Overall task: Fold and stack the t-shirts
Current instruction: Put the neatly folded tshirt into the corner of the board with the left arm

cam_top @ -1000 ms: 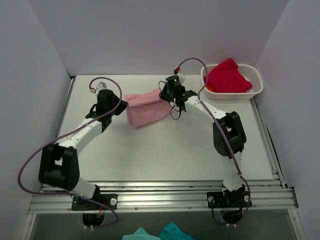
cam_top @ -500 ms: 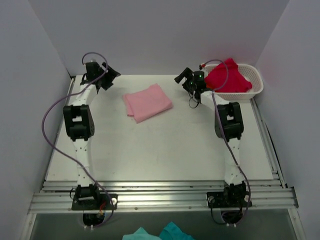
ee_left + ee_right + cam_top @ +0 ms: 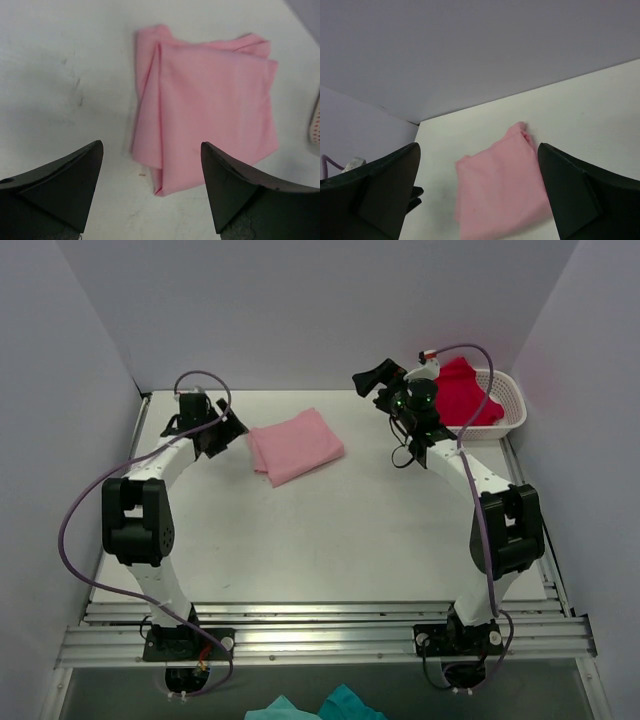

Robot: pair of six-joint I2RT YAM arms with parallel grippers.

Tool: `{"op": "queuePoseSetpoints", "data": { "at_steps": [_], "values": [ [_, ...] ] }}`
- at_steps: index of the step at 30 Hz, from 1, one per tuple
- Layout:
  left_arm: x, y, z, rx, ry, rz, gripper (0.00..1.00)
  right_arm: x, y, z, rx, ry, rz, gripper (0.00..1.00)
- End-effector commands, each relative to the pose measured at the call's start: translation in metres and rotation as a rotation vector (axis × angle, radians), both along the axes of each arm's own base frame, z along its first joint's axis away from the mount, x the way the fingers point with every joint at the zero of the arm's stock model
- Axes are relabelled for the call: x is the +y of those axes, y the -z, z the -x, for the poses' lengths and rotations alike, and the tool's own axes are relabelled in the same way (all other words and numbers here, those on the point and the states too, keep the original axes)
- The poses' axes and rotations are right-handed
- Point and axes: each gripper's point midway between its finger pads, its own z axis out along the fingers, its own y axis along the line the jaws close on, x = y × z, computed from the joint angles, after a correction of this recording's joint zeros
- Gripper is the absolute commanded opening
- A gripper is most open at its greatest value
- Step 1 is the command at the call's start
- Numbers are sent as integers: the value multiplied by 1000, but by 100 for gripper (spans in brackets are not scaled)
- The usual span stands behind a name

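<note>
I can't make out any readable text from here: no labels, brand names, numbers or signs in any of my camera views.

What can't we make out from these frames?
- Crimson red cotton t-shirt in white plastic lattice basket: top view, right arm covers its left side; can't tell if it is folded.
- Teal cloth: top view, cut off by the bottom edge.
- Light pink folded cotton t-shirt: right wrist view, lower part cut off by the frame edge.
</note>
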Motion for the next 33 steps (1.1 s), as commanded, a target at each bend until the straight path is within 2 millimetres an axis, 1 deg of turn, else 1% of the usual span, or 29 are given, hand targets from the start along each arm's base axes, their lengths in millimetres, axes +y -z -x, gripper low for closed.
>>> {"op": "queuePoseSetpoints", "data": {
  "at_steps": [1, 2, 3, 5, 6, 8, 9, 10, 11, 13, 19, 23, 24, 25, 26, 27, 29, 30, 31, 32, 33],
  "values": [
    [-2, 48, 29, 111, 16, -87, 88, -29, -4, 15, -5, 82, 10, 100],
    [-4, 53, 31, 122, 22, -98, 88, -32, -7, 19, -11, 90, 8, 100],
    [-10, 66, 34, 154, 36, -106, 88, -36, -8, 22, -11, 99, 3, 100],
    [-15, 73, 32, 168, 49, -111, 87, -39, -13, 31, -18, 104, -5, 100],
    [-20, 84, 32, 189, 59, -115, 87, -40, -16, 34, -22, 101, -7, 100],
    [-25, 86, 27, 187, 66, -119, 87, -42, -22, 40, -32, 101, -12, 100],
    [-27, 93, 26, 198, 70, -122, 87, -43, -22, 42, -32, 103, -12, 100],
    [-32, 96, 25, 201, 78, -123, 87, -46, -27, 44, -42, 104, -15, 100],
    [-34, 99, 21, 204, 79, -126, 87, -47, -25, 46, -39, 107, -15, 100],
    [-40, 103, 18, 207, 86, -126, 86, -52, -30, 48, -50, 116, -20, 100],
    [-50, 120, 7, 224, 88, -127, 86, -63, -25, 47, -40, 117, -33, 100],
    [-58, 130, -1, 237, 102, -122, 81, -72, -22, 45, -36, 111, -52, 100],
    [-58, 137, -1, 250, 100, -125, 78, -77, -23, 44, -42, 114, -59, 100],
    [-60, 135, -6, 242, 100, -123, 76, -80, -21, 44, -37, 116, -66, 100],
    [-60, 137, -7, 246, 97, -125, 71, -83, -21, 44, -37, 118, -70, 100],
    [-62, 142, -8, 254, 97, -122, 50, -88, -21, 44, -40, 119, -76, 100],
    [-65, 141, -15, 245, 98, -116, 33, -94, -20, 45, -41, 127, -86, 100],
    [-66, 147, -16, 255, 101, -124, 6, -99, -21, 45, -47, 131, -92, 100],
    [-68, 138, -27, 229, 98, -127, 2, -102, -20, 46, -45, 132, -97, 100],
    [-66, 146, -26, 257, 98, -142, 2, -104, -21, 45, -51, 134, -107, 100],
    [-62, 145, -30, 259, 95, -156, 2, -104, -21, 46, -50, 127, -112, 100]
  ]
}}
